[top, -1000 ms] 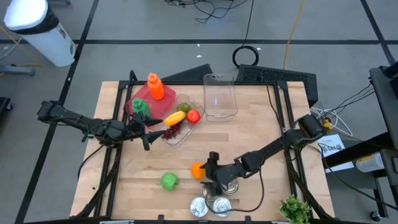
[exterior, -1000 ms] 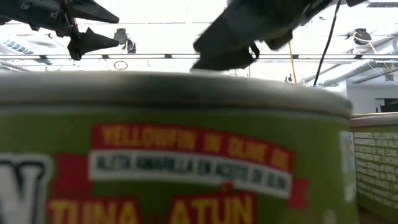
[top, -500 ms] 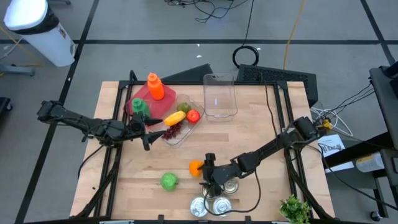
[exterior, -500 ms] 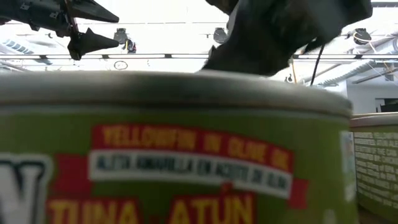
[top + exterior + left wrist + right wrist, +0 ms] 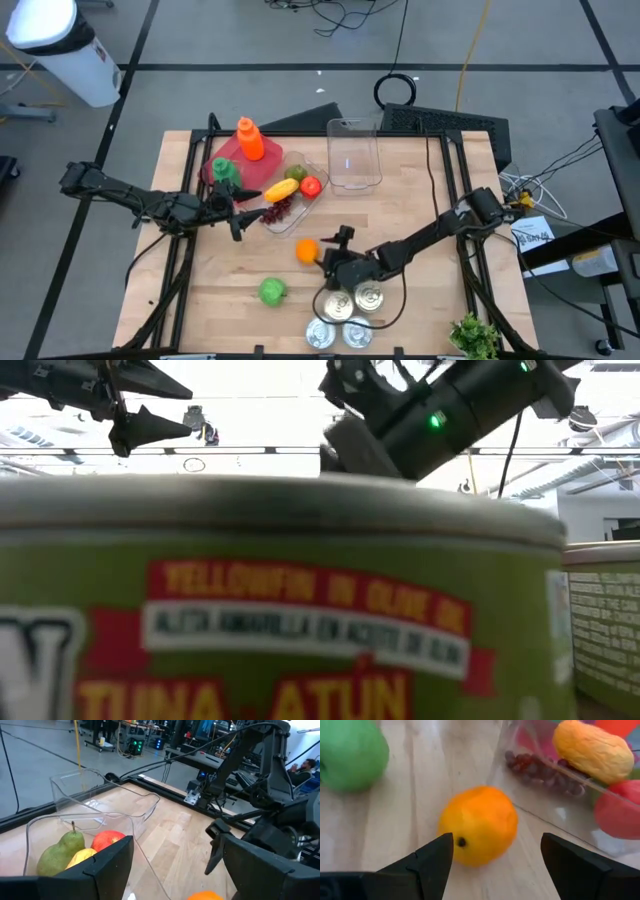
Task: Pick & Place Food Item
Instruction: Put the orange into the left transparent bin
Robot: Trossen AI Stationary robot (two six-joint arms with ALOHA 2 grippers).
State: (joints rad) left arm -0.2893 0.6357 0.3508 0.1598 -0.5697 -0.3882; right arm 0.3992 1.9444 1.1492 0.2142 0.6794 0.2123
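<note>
The pale wooden worktop carries a clear plastic tray of fruit. Beside the tray's edge the left pincer hovers, released. The right pincer, released too, faces the round orange fruit just beyond its fingertips.

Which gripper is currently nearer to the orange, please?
Right. The right gripper, open, sits just beside the orange on its right. The left gripper, also open, is farther away by the clear fruit container.
</note>
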